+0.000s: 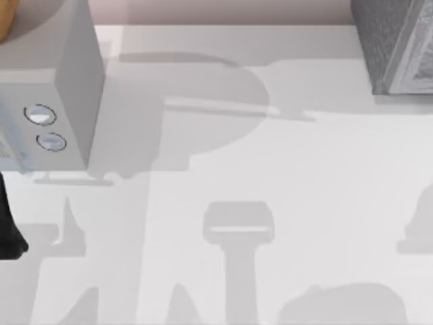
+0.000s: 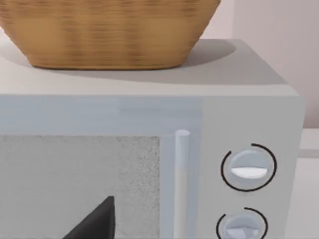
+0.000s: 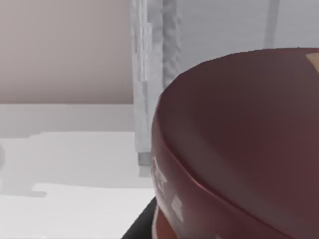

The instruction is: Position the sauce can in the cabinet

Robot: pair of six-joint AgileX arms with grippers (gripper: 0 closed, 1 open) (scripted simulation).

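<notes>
The sauce can (image 3: 239, 144) looms very close in the right wrist view, its dark maroon top tilted toward the camera and a red band with pale lettering below. My right gripper is shut on it, with one dark finger (image 3: 141, 225) against its lower side. Just behind the can rises the grey cabinet's (image 3: 149, 74) front edge. In the top view the cabinet (image 1: 396, 47) stands at the back right. My left arm (image 1: 8, 223) is parked at the left edge. A dark tip of my left gripper (image 2: 94, 221) points at the microwave.
A grey microwave (image 1: 67, 88) with two round knobs stands at the back left, its door handle (image 2: 182, 184) facing the left wrist camera. A woven basket (image 2: 109, 32) sits on top of it. Arm shadows fall across the white table (image 1: 304, 176).
</notes>
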